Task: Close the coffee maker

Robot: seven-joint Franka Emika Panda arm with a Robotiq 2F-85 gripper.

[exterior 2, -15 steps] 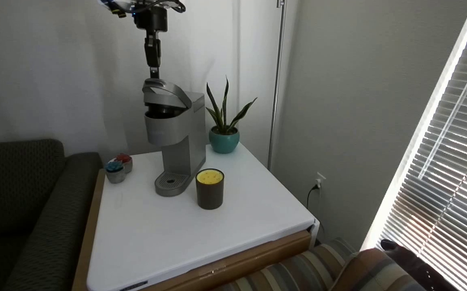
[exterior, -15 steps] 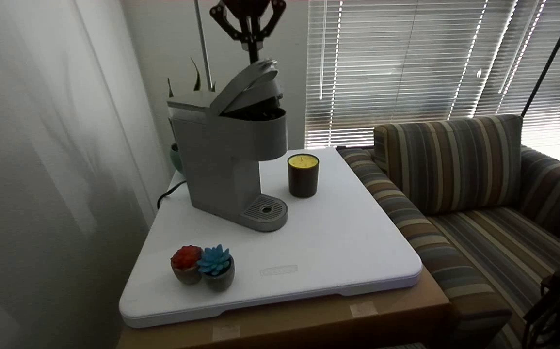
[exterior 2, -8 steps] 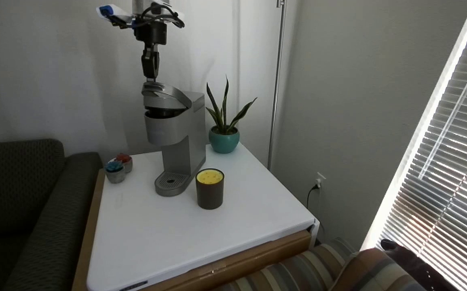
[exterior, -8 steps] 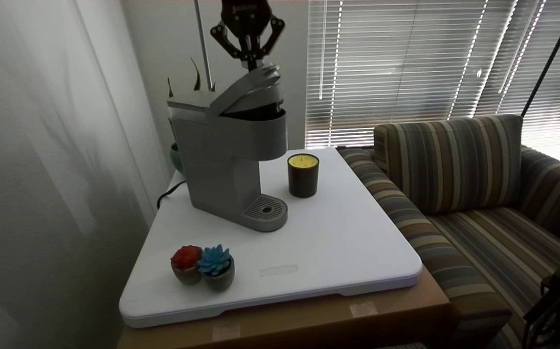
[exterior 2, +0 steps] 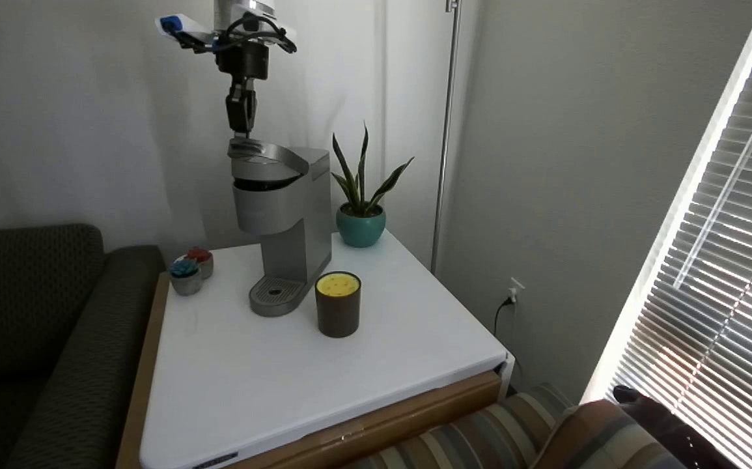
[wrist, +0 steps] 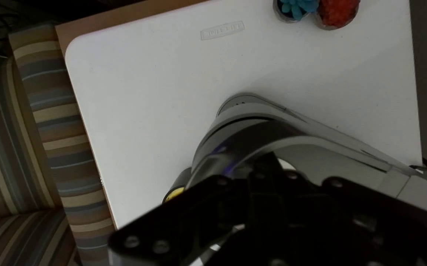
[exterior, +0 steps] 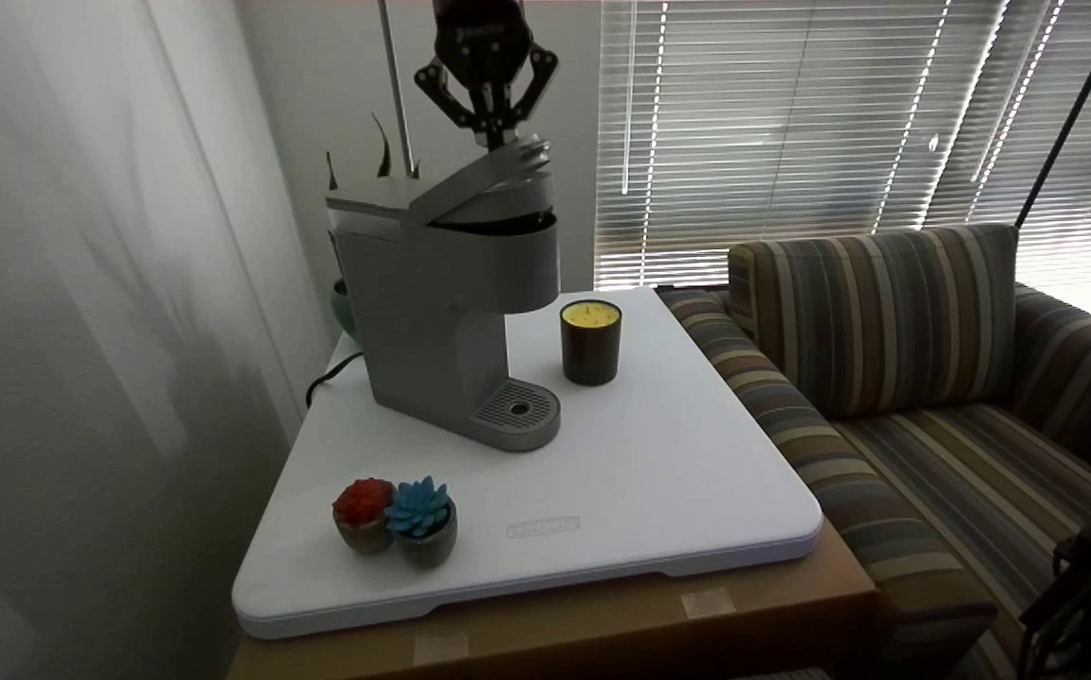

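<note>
The grey coffee maker point(exterior: 432, 312) stands upright on the white table, and it also shows in an exterior view point(exterior 2: 317, 208) and in the wrist view point(wrist: 350, 162). Its hinged lid point(exterior: 484, 184) is tilted partly up, with a narrow dark gap above the pod housing; the lid also shows in an exterior view point(exterior 2: 271, 156). My gripper point(exterior: 495, 142) points down with its fingers together and empty. In an exterior view the fingertips point(exterior 2: 241, 135) are at the top front of the lid and seem to touch it. In the wrist view the fingers point(wrist: 267, 159) overlap the lid's handle rim; the exact contact is hidden.
A dark candle jar with yellow wax point(exterior: 590, 345) stands beside the drip base. Two small potted succulents point(exterior: 394, 519) sit near a table edge. A teal plant pot point(exterior 2: 361, 225) is behind the machine. A striped armchair point(exterior: 876, 378) adjoins the white table point(exterior: 658, 472).
My gripper has moved down, fingers still together. The lid has tilted lower with it, and the dark gap has narrowed. The coffee maker's body has stayed in place.
</note>
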